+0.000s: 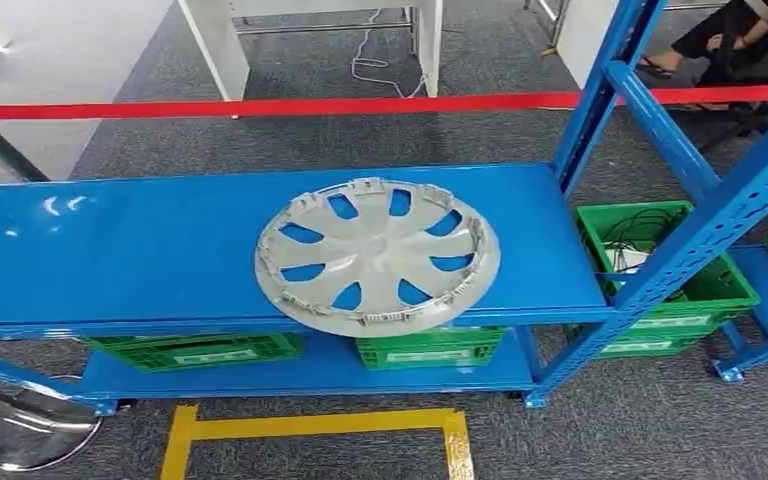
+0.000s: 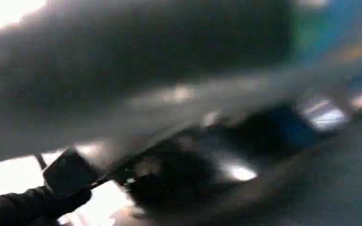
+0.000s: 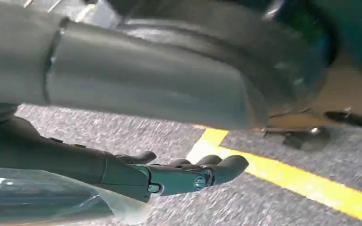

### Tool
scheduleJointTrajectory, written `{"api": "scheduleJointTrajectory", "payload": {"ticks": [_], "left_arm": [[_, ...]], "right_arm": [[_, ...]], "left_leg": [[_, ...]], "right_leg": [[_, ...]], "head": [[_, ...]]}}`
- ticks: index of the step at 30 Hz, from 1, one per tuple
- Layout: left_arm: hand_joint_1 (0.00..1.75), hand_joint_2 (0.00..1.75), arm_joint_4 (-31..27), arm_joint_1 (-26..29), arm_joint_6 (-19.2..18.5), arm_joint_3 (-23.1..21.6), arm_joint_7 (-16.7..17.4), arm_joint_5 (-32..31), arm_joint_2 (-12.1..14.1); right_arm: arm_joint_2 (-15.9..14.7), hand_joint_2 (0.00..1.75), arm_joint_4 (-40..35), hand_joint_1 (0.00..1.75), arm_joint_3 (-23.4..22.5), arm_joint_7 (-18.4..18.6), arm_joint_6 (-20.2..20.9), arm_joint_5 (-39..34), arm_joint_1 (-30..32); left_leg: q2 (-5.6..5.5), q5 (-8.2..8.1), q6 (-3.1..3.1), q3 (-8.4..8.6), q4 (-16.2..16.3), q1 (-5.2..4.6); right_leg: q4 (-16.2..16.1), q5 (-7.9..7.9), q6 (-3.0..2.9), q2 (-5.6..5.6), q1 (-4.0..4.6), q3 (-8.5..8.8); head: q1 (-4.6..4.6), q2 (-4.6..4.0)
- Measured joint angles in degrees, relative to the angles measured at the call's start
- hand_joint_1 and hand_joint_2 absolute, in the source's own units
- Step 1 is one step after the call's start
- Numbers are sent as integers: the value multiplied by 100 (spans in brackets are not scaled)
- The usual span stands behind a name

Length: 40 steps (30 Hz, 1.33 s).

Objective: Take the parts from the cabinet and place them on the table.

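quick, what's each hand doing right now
Left hand: cannot be told, the left wrist view is too blurred.
Right hand: open, holding nothing, fingers stretched out above the grey carpet floor.

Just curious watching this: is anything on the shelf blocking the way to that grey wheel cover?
Nothing visible does. The wheel cover lies alone on the blue shelf, overhanging its front edge. The right hand hangs above the floor.

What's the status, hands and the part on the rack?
Right hand empty, hanging over the floor. Left hand too blurred to tell. Hubcap untouched on the blue shelf, overhanging its front edge. Nothing in the way.
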Motion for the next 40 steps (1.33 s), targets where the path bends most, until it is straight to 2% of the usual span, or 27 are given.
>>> {"api": "scheduleJointTrajectory", "payload": {"ticks": [1,3,4,5,8,9,10,11,12,13,15,19,23,35,40], "left_arm": [[0,0,0,59,-22,0,-2,81,15],[0,0,0,145,-52,-2,-4,238,52],[0,0,0,179,-59,-2,-4,315,68],[0,0,0,214,-79,-2,-4,391,96],[0,0,0,323,-120,-11,-22,636,140],[0,0,-4,354,-140,-18,-28,710,155],[0,0,-17,377,-153,-24,-30,801,173],[0,0,-37,381,-160,-28,-42,876,195],[0,0,-61,385,-179,-33,-59,972,201],[0,0,-79,385,-197,-35,-72,1050,214],[0,0,-118,393,-232,-37,-90,1213,245],[0,0,-227,445,-293,-52,-103,1553,319],[0,0,-349,494,-358,-81,-105,1881,402],[0,0,-745,660,-546,-225,-192,2863,627],[0,0,-870,707,-614,-286,-205,3241,688]], "right_arm": [[0,0,-61,0,-138,31,7,112,-5],[0,0,-200,0,-439,96,24,351,-29],[0,0,-266,0,-582,120,37,464,-37],[2,0,-324,0,-728,151,46,581,-53],[4,0,-459,0,-1189,260,87,957,-32],[4,0,-492,0,-1331,291,98,1073,-23],[2,0,-511,0,-1484,324,105,1191,-1],[2,0,-518,0,-1664,356,122,1323,25],[2,0,-531,0,-1847,413,131,1459,48],[2,0,-551,0,-2007,437,140,1583,81],[2,0,-592,0,-2323,505,164,1823,132],[2,0,-688,0,-2997,645,216,2346,280],[2,0,-780,0,-3620,774,260,2813,388],[-2,0,-1042,0,-5545,1193,391,4321,728],[-2,0,-1119,0,-6129,1349,444,4885,819]], "left_leg": [[3,203,12,71,-193,2],[12,764,67,472,-1117,-2],[31,955,106,667,-1571,-12],[41,837,119,738,-1699,-48],[28,826,153,742,-1746,-63],[24,852,192,777,-1831,-37],[37,882,212,822,-1872,-20],[15,846,155,831,-1863,-46],[14,843,156,837,-1853,-65],[13,832,168,847,-1853,-71],[16,826,179,846,-1851,-74],[18,813,202,845,-1842,-79],[18,810,207,846,-1841,-82],[18,808,205,852,-1845,-61],[18,807,203,851,-1846,-59]], "right_leg": [[0,-16,0,0,0,22],[-2,-47,14,1,1,84],[-12,-62,29,0,-1,84],[-4,-94,75,-2,36,95],[-66,-69,177,-29,17,97],[-80,-85,216,-29,30,144],[-36,-126,237,-10,19,98],[-135,-6,112,-5,38,125],[-143,-160,-7,-17,33,158],[-146,-59,25,-13,31,164],[-181,-58,86,-6,23,178],[-209,-53,113,-9,19,193],[-225,-55,189,-8,14,197],[-223,-69,198,-13,31,198],[-222,-70,196,-13,33,198]], "head": [[-2,0],[0,0],[0,0],[0,0],[2,0],[4,0],[13,0],[26,0],[22,0],[30,0],[35,0],[33,0],[33,0],[28,0],[28,0]]}}
